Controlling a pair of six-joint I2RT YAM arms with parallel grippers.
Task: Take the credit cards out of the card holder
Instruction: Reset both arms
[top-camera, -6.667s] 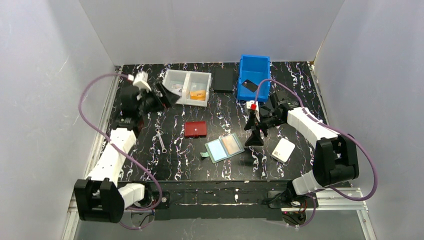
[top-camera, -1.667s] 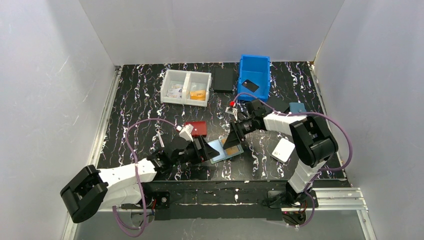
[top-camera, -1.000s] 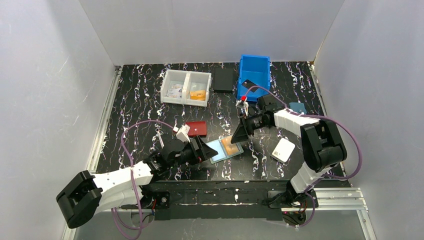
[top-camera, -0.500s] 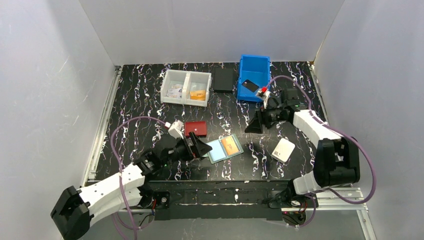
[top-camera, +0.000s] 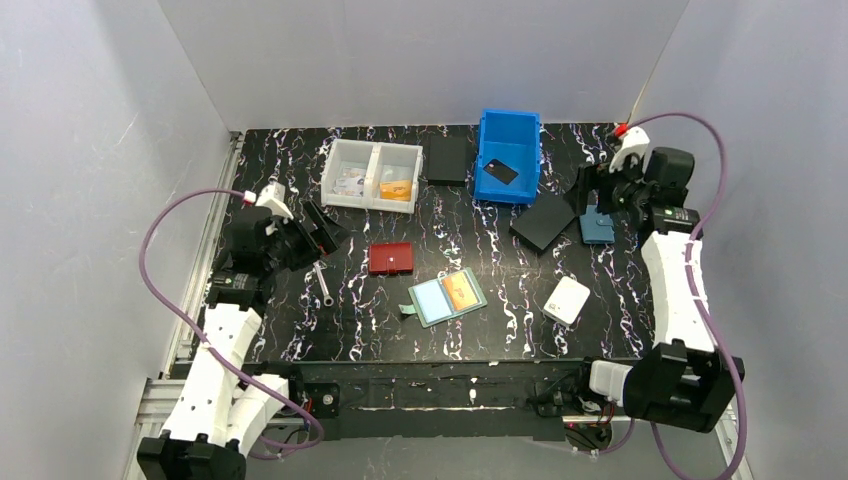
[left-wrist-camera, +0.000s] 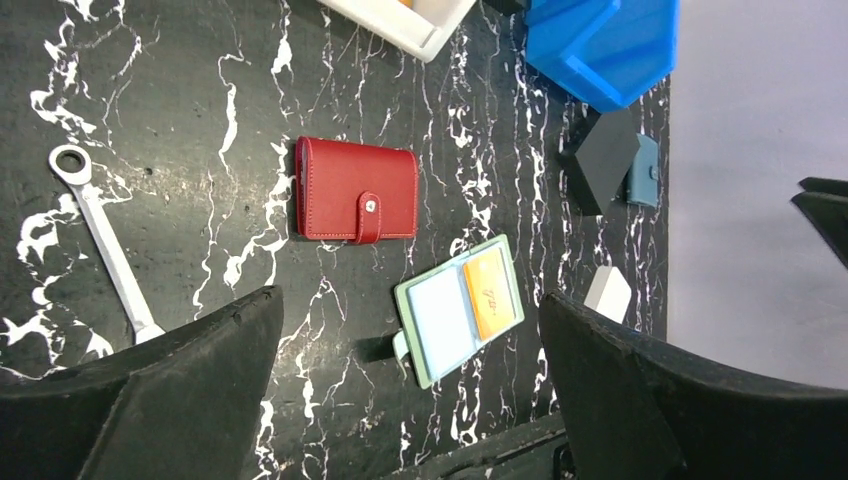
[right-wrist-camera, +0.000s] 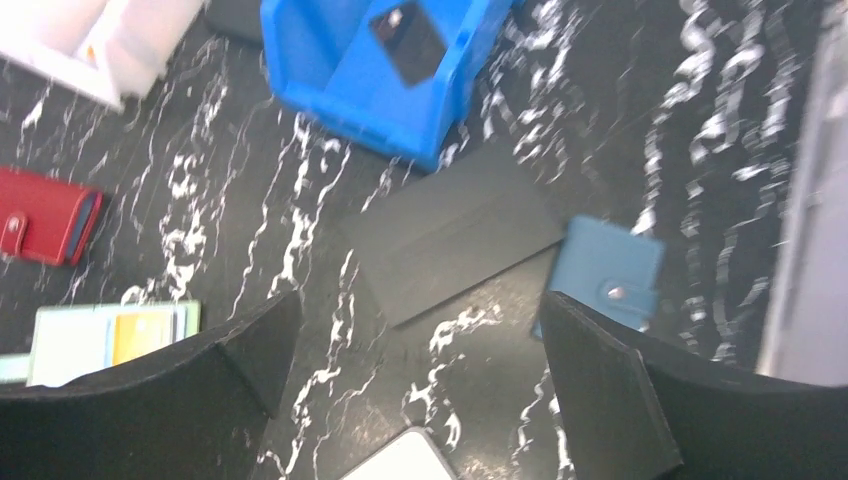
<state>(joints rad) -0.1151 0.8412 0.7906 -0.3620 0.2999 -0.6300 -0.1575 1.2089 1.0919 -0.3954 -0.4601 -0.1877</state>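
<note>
Sage-green folding card holder (top-camera: 447, 297) lies opened flat near the middle of the black marbled table (top-camera: 470, 240), pockets facing up. That leaves the orange card (top-camera: 459, 291) and light-blue card (top-camera: 431, 300) tucked in it exposed for pinching. Left tool (top-camera: 322, 228) hangs at the left and right tool (top-camera: 592, 195) at the far right. Both stand apart, gripping nothing, well clear of the card holder, likely for an unobstructed look. A black card (top-camera: 499, 171) rests in the blue plastic bin (top-camera: 510, 116).
</note>
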